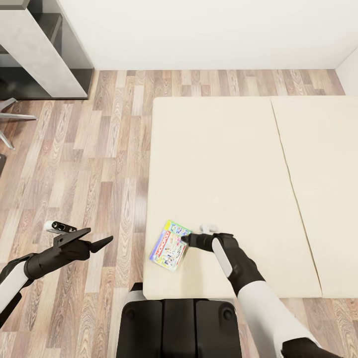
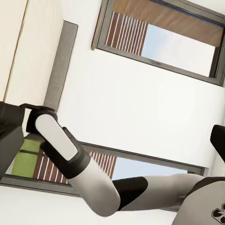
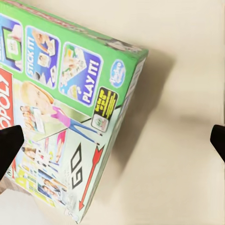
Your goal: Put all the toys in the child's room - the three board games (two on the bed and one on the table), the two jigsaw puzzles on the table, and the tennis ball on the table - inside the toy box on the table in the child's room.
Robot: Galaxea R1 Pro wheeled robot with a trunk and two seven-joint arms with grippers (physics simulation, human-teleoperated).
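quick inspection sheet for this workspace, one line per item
surface: cream bed with one seam line, wood floor around it
job's things: Monopoly board game near the bed's front edge, seemingly tilted, casting a shadow
clutter: nothing seen
grippers: right pincer open, fingers straddling the game's edge; left pincer open, empty over the floor
cables: nothing seen
surroundings: white wall, grey shelf unit at the far left

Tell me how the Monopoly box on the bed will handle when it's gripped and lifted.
The Monopoly box looks flat with crisp edges, so probably stiff and not apt to roll. Its glossy printed faces may be slippery. It lies near the bed edge by the right end effector, so a push could slide it off.
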